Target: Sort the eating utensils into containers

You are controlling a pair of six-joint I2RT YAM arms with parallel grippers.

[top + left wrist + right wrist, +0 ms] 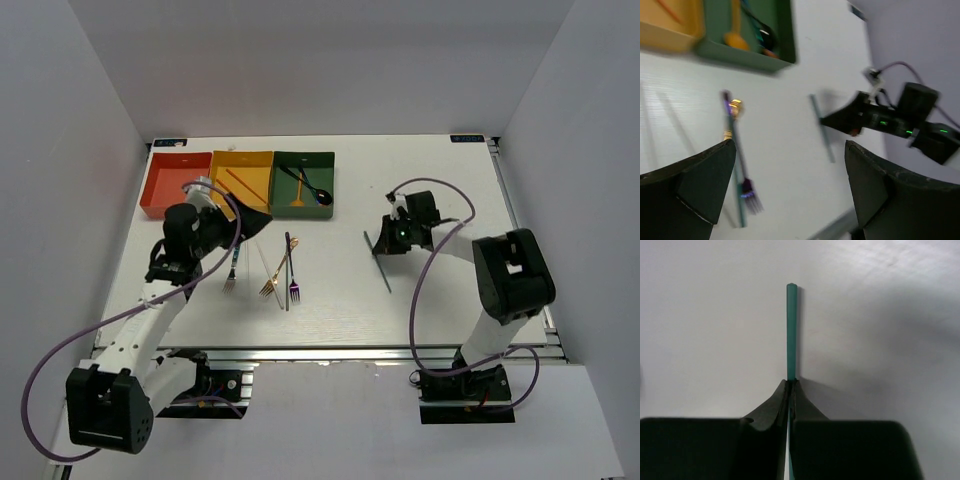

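1. The teal chopstick is on the right-centre part of the table, well apart from the trays. Its long axis runs mostly near to far on a slight slant, with the far end toward the left and the near end toward the right.
2. The right gripper has its jaws pressed together on this chopstick. In the right wrist view the stick runs straight up the frame from the fingertips. Whether it is lifted off the table cannot be told.
3. The right arm rises from its base at the near right edge and folds inward to the left. Its gripper meets the chopstick near its far end.
4. The left gripper has its jaws wide with nothing between them. It hangs just beside the near edge of the yellow tray.
5. The left arm leans forward from the near left corner, with its wrist turned rightward.
6. A purple fork, a gold fork, a third fork and a dark chopstick lie near the left gripper. All lie roughly near to far, and the forks' tines point to the near edge.
7. The dark green tray holds a black spoon and a gold spoon. The red-orange tray stands leftmost.
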